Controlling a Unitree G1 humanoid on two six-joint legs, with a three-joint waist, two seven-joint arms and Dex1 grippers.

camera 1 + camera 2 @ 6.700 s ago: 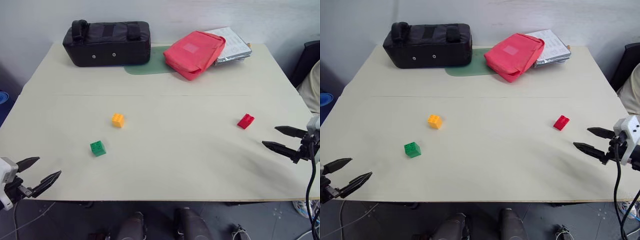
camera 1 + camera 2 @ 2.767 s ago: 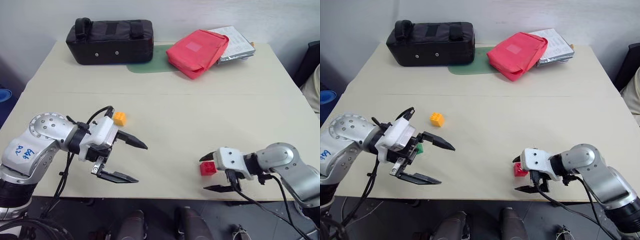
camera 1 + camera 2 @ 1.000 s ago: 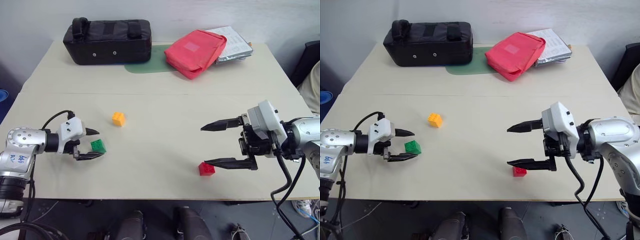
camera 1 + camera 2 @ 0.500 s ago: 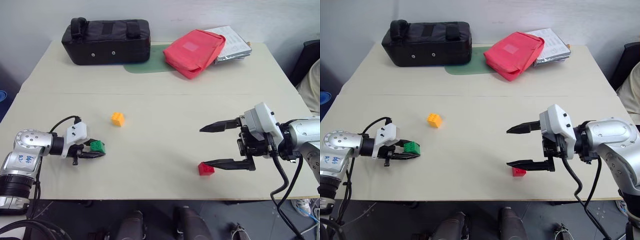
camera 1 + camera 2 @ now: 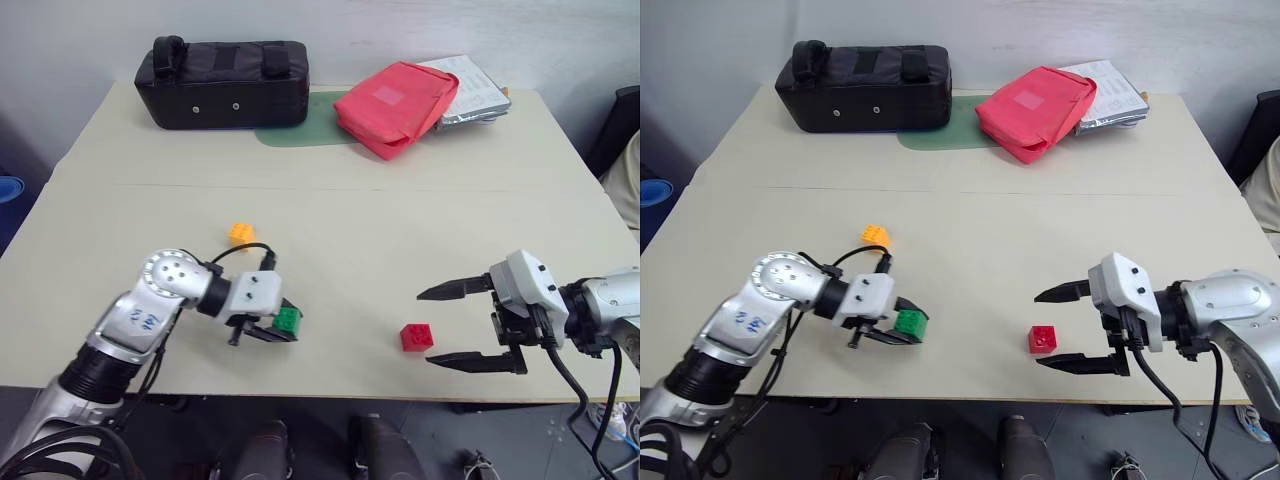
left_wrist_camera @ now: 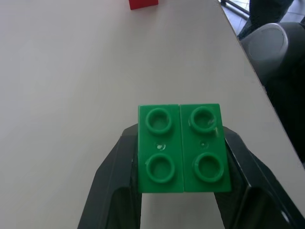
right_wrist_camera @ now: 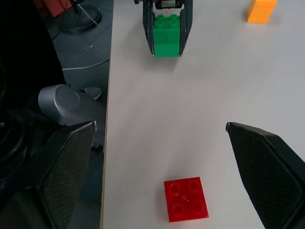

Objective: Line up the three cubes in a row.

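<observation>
Only the left tool contains anything: the green cube.

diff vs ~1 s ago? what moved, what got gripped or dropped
The left pincer closed on the green cube and carried it right along the table's front part, toward the red cube. The right pincer dropped lower and drew back, staying open beside the red cube. Orange-yellow cube, red cube, black bag and red pouch stayed put.
</observation>
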